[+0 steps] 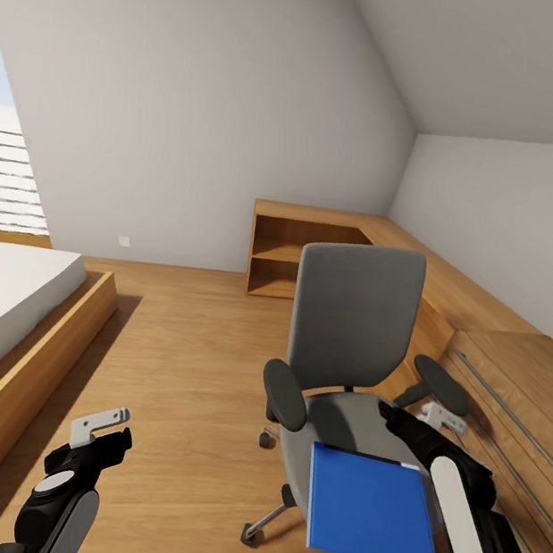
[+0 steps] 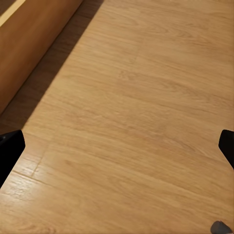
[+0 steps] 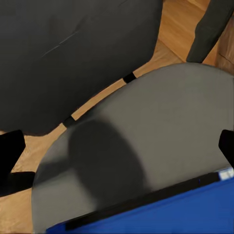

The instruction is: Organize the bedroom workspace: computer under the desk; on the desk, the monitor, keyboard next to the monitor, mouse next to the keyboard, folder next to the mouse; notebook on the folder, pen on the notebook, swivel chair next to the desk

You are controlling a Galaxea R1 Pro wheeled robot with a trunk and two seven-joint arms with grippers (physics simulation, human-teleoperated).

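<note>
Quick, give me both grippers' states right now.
Left gripper: open, empty, above the floor.
Right gripper: open, holding nothing, over the swivel chair seat near the folder.

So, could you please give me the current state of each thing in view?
Folder: closed, flat on the seat's front, overhanging the edge.
Swivel chair: upright on the wooden floor, facing the robot.
Left gripper: open, empty, over the floor.
Right gripper: open, above the seat behind the folder.
</note>
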